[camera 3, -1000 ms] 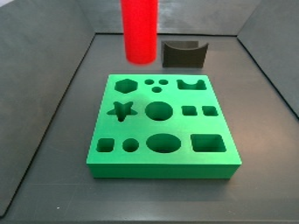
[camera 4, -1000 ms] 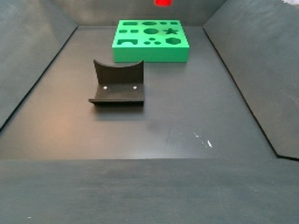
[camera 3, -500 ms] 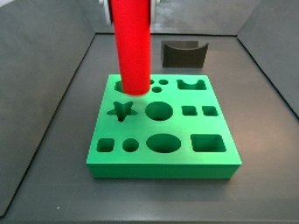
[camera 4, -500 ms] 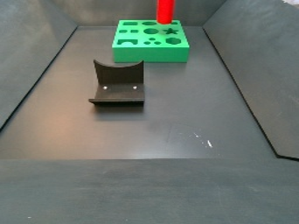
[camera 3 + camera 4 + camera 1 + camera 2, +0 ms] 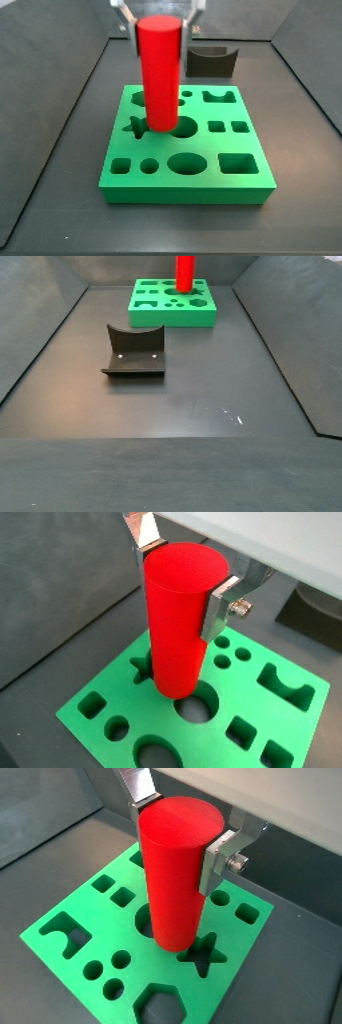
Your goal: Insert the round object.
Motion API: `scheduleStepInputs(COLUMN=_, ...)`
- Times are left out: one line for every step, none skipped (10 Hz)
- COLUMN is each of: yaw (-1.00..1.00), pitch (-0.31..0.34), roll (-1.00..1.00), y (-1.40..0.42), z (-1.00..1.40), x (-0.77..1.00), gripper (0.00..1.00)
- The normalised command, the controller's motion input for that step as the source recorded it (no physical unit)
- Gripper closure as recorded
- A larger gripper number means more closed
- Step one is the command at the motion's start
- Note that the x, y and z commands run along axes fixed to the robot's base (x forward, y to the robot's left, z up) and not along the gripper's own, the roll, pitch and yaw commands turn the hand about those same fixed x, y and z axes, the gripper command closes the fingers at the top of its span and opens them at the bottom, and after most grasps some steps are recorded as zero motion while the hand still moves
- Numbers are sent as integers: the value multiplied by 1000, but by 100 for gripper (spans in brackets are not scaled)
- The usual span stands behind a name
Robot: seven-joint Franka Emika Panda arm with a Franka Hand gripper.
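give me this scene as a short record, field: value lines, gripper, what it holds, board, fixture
gripper: above the green board, fingers closed on the cylinder's upper part
held piece: red cylinder, upright, lower end beside the board's middle round hole, in both wrist views
seated: no; no part of it is clearly inside the hole
board: green board flat on the floor, with round, square, star and hexagon cutouts, all empty
fixture: on the floor, apart from the board

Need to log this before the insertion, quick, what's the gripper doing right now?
Gripper: closed on the upright red cylinder, gripping it near the top and holding it over the green board, by a round hole.
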Motion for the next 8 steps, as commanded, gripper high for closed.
scheduleStepInputs(yaw=-169, pitch=127, roll=84, y=-74, z=-306, x=417, gripper=100)
scheduleStepInputs(yaw=-197, pitch=136, roll=89, y=-63, z=-297, x=466, gripper=100)
scheduleStepInputs(yaw=-226, pitch=204, roll=117, y=-40, z=-323, x=623, gripper=100)
scheduleStepInputs(yaw=-214, pitch=204, roll=133, y=-89, z=-360, x=651, gripper=100)
scheduleStepInputs(yaw=-206, pitch=196, roll=129, y=-111, z=-411, x=660, gripper=100)
scheduleStepInputs(yaw=-211, pitch=193, roll=126, y=-111, z=-411, x=663, gripper=100)
scheduleStepInputs(yaw=-220, pitch=197, roll=140, y=-74, z=-431, x=669, gripper=100)
scheduleStepInputs(yaw=-194, pitch=211, roll=200, y=-26, z=-423, x=686, gripper=100)
